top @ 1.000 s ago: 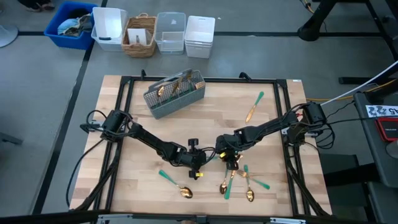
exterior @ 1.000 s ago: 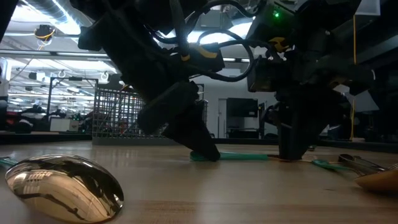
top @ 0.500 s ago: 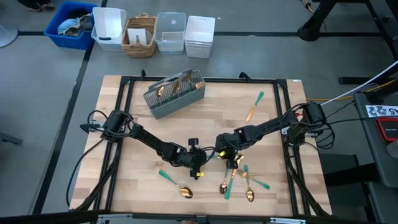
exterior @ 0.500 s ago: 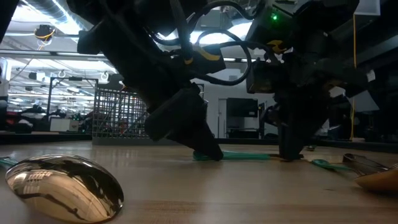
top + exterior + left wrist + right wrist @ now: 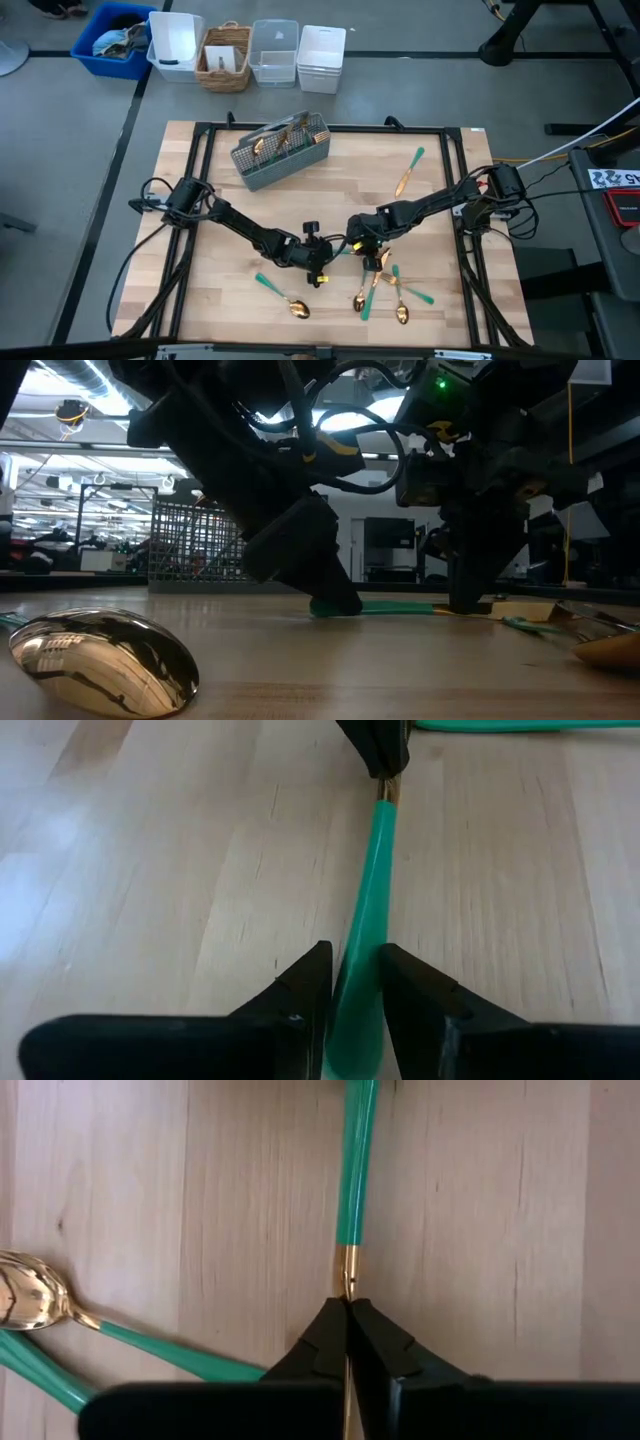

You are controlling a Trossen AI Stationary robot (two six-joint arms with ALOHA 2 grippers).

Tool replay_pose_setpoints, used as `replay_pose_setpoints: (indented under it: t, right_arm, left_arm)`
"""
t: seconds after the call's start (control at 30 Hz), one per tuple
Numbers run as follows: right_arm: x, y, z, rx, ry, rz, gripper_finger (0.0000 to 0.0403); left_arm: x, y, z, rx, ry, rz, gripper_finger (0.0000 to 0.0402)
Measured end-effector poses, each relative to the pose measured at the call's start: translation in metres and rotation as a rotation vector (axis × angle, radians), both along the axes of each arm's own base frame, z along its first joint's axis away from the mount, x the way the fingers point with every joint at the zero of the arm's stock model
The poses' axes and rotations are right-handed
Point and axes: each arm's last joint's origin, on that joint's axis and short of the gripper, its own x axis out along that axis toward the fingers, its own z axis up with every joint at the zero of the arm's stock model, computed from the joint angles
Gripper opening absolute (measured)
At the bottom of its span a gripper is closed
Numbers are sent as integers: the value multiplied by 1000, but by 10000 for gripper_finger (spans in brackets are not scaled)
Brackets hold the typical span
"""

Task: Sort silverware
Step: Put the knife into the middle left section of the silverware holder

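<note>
One piece of silverware with a teal handle [image 5: 341, 250] lies level near the table's middle, between my two grippers. Its head is hidden. My left gripper [image 5: 320, 264] is shut on the handle's free end, and its fingers [image 5: 335, 598] slant down to it in the low view. My right gripper [image 5: 364, 252] is shut on the gold neck at the other end and stands upright [image 5: 467, 598] over it. The handle [image 5: 395, 607] runs along the tabletop between them; I cannot tell whether it rests on the wood. My left gripper pinches the teal handle near its free end [image 5: 356, 1005] between its two fingers. The fingers slant down from the table's left and lie along the handle. My right gripper pinches the thin gold neck [image 5: 346, 1280], just past the teal handle [image 5: 355, 1160], between its fingertips. Those fingers come from above, pointing down.
A grey mesh caddy [image 5: 281, 150] holding silverware stands at the far left. One loose piece [image 5: 408, 172] lies far right. A cluster of pieces [image 5: 385, 292] lies just near of my right gripper, and a spoon [image 5: 285, 298] lies near the front edge. Bins [image 5: 250, 55] stand beyond the table.
My right gripper has shut on the gold neck of the piece. My left gripper has kept hold of the handle and has edged a little toward the right gripper.
</note>
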Motion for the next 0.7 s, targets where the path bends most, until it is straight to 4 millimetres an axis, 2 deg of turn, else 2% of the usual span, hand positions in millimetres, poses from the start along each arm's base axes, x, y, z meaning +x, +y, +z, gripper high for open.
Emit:
replay_pose_setpoints:
  t: [0.3, 0.43, 0.6, 0.7]
  right_arm:
    - [5, 1, 2, -1, -54, 0, 5]
    - [5, 1, 2, -4, -57, 5, 5]
    - [5, 1, 2, -10, -60, 8, 5]
    - [5, 1, 2, -10, -59, 8, 5]
  left_arm:
    - [1, -1, 0, -56, -26, 29, 85]
    - [2, -1, 0, -75, -18, 1, 65]
    - [2, -1, 1, -78, -14, -9, 17]
    - [3, 1, 1, -85, -15, -4, 16]
